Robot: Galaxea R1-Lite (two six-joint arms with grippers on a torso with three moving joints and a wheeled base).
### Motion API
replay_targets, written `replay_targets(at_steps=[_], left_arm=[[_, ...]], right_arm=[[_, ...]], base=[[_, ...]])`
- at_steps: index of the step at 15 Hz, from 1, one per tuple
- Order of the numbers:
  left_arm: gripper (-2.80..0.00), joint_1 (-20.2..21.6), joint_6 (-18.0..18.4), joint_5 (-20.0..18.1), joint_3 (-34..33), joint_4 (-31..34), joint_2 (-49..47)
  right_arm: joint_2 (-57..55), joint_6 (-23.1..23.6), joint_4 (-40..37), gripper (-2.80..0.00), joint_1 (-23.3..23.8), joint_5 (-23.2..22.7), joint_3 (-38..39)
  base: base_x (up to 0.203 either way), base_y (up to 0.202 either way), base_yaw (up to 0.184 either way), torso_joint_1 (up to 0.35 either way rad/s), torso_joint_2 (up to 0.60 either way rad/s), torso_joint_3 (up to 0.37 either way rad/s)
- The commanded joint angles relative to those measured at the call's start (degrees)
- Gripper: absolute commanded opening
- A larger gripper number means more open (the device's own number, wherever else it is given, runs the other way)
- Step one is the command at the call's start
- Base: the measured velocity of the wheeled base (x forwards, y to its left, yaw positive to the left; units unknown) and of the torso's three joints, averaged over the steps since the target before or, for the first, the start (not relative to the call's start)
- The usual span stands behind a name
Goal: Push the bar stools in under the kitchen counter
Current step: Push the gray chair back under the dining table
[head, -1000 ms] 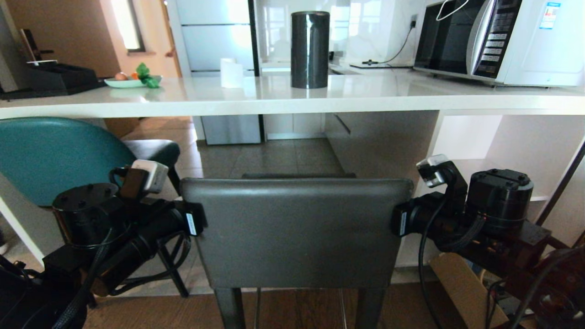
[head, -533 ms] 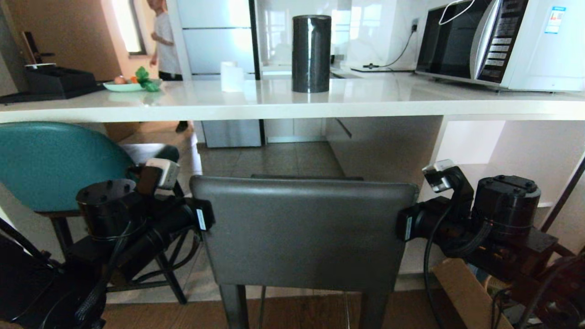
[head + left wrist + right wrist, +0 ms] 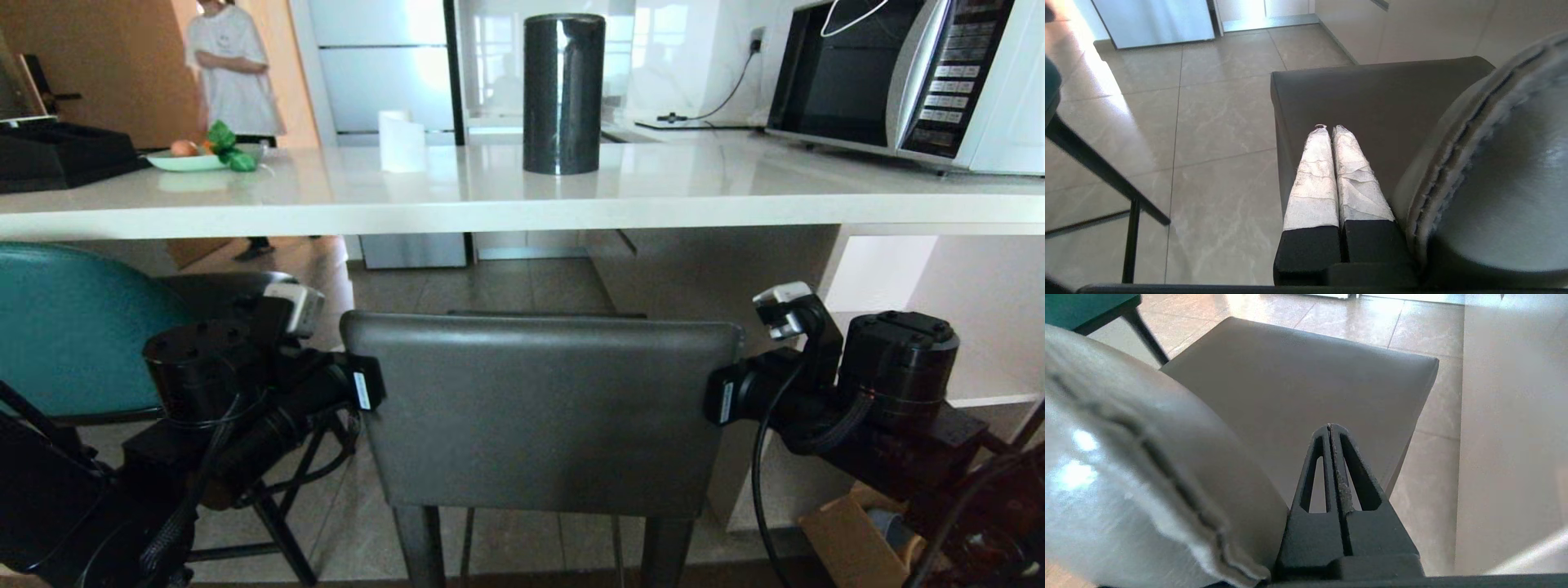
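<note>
The grey stool (image 3: 543,412) is standing before the counter (image 3: 490,200), seat not yet under. The left gripper (image 3: 1329,127) and right gripper (image 3: 1329,426), fingers together, are flanking its backrest. It looks stiff and heavy; pushing high risks tipping.

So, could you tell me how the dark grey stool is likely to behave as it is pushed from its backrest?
The dark grey stool probably tends to tip forward, since both grippers press high on its back, far above the legs. Its padded back looks stiff enough to carry the push. On the smooth tile floor the legs should slide fairly easily.
</note>
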State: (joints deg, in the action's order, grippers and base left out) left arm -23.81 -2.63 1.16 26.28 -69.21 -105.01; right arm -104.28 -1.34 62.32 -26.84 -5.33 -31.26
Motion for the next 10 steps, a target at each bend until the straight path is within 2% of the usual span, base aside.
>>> replay_targets(at_steps=[1, 10], left_arm=[[-2.80, -0.1, 0.0, 0.1, 0.0, -0.3, -0.1], [-2.80, -0.3, -0.1, 0.2, -0.2, -0.7, 0.0]], right_arm=[[-0.8, 0.1, 0.1, -2.80, -0.1, 0.1, -0.5], [-0.7, 0.1, 0.1, -2.80, -0.1, 0.2, -0.3]], base=[[0.188, 0.000, -0.001, 0.007, 0.00, 0.003], [0.184, 0.000, 0.002, 0.002, 0.00, 0.003]])
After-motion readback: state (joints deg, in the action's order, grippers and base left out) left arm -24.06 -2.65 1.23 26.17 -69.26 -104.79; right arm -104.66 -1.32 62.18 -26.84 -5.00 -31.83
